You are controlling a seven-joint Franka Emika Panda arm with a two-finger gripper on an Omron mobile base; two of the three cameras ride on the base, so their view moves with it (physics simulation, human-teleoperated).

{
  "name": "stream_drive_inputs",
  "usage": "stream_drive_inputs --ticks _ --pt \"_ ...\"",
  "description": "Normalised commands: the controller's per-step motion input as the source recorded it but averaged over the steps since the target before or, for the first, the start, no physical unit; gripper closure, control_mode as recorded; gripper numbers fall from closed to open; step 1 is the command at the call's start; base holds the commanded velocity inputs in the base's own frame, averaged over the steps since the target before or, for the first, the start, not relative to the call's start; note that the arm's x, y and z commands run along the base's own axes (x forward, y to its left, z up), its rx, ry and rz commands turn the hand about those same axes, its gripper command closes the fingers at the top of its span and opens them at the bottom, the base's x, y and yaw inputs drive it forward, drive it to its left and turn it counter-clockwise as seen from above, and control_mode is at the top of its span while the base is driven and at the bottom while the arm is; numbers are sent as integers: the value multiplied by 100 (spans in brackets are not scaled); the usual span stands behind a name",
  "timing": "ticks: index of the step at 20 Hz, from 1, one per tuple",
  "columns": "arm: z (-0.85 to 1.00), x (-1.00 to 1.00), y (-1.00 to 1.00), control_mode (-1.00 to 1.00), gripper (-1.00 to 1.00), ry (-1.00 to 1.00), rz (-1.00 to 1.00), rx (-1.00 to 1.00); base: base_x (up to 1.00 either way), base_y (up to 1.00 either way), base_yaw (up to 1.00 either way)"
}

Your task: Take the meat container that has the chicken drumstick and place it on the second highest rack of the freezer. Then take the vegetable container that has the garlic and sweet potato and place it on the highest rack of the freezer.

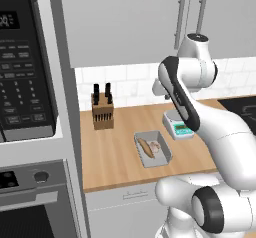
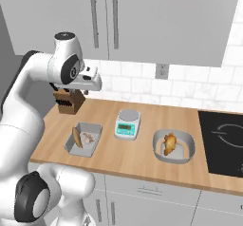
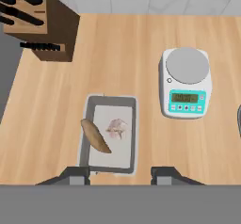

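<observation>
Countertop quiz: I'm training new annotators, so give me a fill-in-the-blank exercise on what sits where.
1. The sweet potato and garlic lie in a ____ grey tray.
2. The chicken drumstick lies in a ____ grey container.
3. Between the two containers stands a kitchen ____.
4. The knife block stands at the counter's ____ end in both base views.

Missing words: rectangular; round; scale; left

On the counter stand two containers, a rectangular tray (image 2: 84,139) and a round bowl (image 2: 174,146), one kitchen scale (image 2: 128,124), one knife block (image 1: 102,110), holding one sweet potato (image 3: 96,135), one garlic (image 3: 116,127) and one chicken drumstick (image 2: 169,143).
</observation>
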Motion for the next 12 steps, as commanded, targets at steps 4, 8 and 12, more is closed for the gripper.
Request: stream_drive_inputs --ticks 4,8,12 --pt "-21 -3 1 -100 -100 14 0 -9 0 0 0" --pt "-91 -13 8 -100 -100 38 7 -40 0 0 0" --pt "-100 -24 1 -100 -100 43 24 -35 0 0 0"
